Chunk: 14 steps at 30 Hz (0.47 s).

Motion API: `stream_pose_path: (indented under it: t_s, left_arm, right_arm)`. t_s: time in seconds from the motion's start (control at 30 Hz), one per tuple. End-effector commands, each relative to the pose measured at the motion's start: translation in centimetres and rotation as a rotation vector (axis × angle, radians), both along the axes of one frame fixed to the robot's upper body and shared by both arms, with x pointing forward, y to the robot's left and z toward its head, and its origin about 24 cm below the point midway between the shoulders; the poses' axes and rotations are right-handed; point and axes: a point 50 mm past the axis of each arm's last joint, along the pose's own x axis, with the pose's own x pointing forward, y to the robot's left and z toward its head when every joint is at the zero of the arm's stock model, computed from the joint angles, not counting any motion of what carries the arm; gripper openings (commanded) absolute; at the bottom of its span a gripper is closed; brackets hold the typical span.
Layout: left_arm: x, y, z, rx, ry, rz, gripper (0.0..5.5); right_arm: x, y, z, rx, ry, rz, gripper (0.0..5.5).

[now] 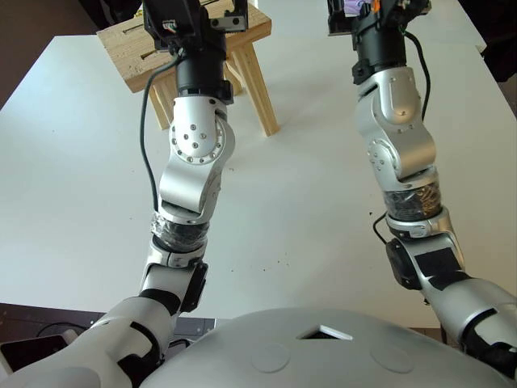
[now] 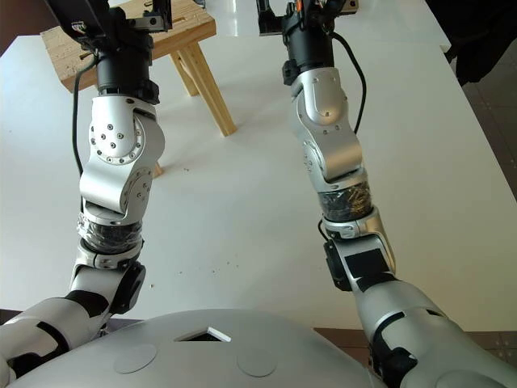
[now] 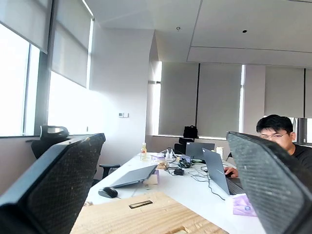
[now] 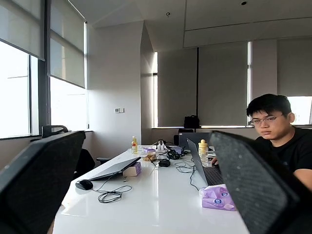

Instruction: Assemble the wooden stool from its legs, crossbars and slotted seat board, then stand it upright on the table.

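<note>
The wooden stool [image 1: 129, 56] stands on its legs at the far left of the white table, slotted seat board up, with one pale leg [image 1: 258, 89] angling toward me. My left gripper [image 3: 165, 137] is held over the seat board [image 3: 146, 214], open, its two black fingers [image 3: 53, 185] spread apart with nothing between them. My right gripper [image 4: 148, 135] is raised above the far middle of the table, to the right of the stool, also open and holding nothing.
The white table [image 1: 323, 186] stretches bare between my arms, with its edges near on the left and right. Beyond the grippers lie a purple tissue pack [image 4: 217, 197], a laptop [image 4: 112, 168], a mouse [image 4: 84, 184] and cables.
</note>
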Motion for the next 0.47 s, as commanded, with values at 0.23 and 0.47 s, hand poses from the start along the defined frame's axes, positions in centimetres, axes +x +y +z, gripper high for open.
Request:
stream_pose_path:
  t_s: [0.23, 0.47]
  left_arm:
    - [1.2, 1.4, 2.2, -0.04, -0.057, 0.001, 4.03]
    - [1.9, 1.7, 2.3, -0.084, -0.026, -0.017, 4.03]
  right_arm:
    - [0.3, 1.0, 3.0, 0.055, -0.102, -0.075, 4.7]
    - [0.0, 1.1, 3.1, 0.065, -0.112, -0.131, 4.7]
